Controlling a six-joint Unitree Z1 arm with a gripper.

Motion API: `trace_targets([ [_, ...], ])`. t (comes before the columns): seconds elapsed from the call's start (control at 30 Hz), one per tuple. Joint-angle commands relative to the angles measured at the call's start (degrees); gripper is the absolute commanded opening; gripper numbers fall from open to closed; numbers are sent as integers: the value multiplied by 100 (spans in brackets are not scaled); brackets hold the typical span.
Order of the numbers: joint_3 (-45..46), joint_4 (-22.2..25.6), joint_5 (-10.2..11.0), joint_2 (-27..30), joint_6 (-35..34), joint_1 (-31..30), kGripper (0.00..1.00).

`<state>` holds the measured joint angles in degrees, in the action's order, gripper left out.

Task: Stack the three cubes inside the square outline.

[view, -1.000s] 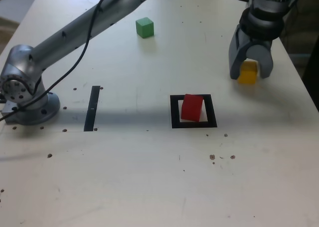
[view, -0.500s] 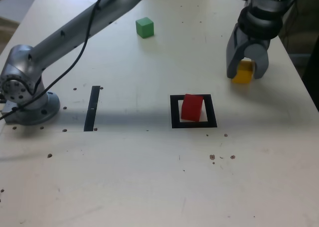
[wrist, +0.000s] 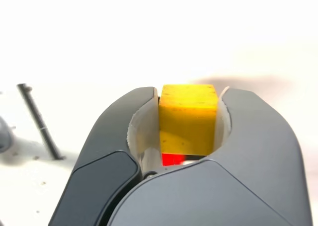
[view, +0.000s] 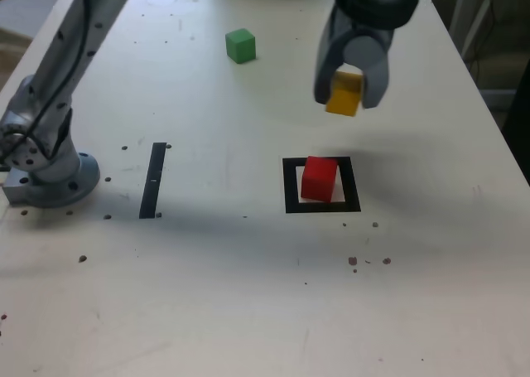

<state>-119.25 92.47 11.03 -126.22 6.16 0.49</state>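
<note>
My gripper point(view: 349, 95) is shut on the yellow cube point(view: 344, 94) and holds it in the air, behind and slightly to the exterior view's right of the square outline point(view: 321, 185). The red cube point(view: 318, 178) sits inside that outline, a little skewed. The green cube point(view: 240, 45) rests far back on the table, left of the gripper in the exterior view. In the wrist view the yellow cube point(wrist: 188, 119) is clamped between the two grey fingers point(wrist: 261, 136), and a sliver of the red cube point(wrist: 172, 159) shows beneath it.
A thin black strip point(view: 154, 179) lies on the table to the exterior view's left of the outline. The arm's round base point(view: 45, 166) stands at the left edge. Small dark specks dot the pale tabletop point(view: 248, 294).
The gripper closed on the yellow cube, lifted it off the table at the exterior view's right and carried it leftward toward the outline. The arm swung with it.
</note>
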Motion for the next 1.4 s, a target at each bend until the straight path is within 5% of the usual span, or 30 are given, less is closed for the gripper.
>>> trace_targets([
  [0.0,766,-76,43,726,-165,-126,0],
  [0.2,2579,-1070,-12,1678,-755,-584,0],
  [0.4,3358,-1744,-205,2074,-915,-711,0],
  [0.77,3893,-1937,-518,2095,-883,-615,0],
  [1.03,3450,-1969,-697,2071,-906,-944,0],
  [1.37,2795,-1924,-666,1479,-992,-1244,0],
])
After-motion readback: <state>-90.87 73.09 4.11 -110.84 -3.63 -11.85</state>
